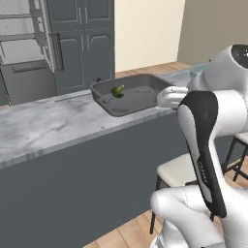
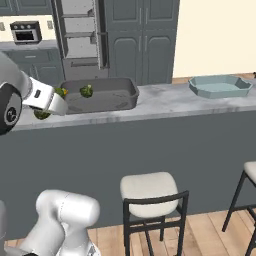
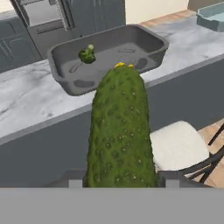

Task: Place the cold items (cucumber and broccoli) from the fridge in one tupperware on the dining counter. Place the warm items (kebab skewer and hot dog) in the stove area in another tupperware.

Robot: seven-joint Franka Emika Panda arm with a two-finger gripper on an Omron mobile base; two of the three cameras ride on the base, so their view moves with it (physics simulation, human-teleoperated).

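the step in hand looks like the second half of the cold pair: the gripper (image 3: 120, 181) is clamped on the cucumber (image 3: 120, 131), which stands up between the two finger tips in the hand view, its yellow-tipped end pointing toward the dark grey tupperware (image 3: 151, 41) on the dining counter (image 3: 26, 105). the broccoli (image 3: 87, 54) already lies inside that container, near its far left corner, so the cold set appears half done. in the right base view the cucumber shows as a patch of green below the white hand, at the left end of the counter and just short of the grey tupperware's near wall, not yet over its opening. the next move probably calls for carrying the cucumber forward and over the rim, lowering it onto the bare floor of the container beside the broccoli, and only then letting the jaws part; releasing too soon would risk dropping it on the counter edge or down toward the stool (image 2: 150, 190). counted: one cucumber, one broccoli, two tupperwares, the grey one and a light blue tupperware (image 2: 220, 86) well apart along the counter to the right, which holds nothing visible. the kebab skewer and hot dog remain to be fetched, so the warm half seems untouched.
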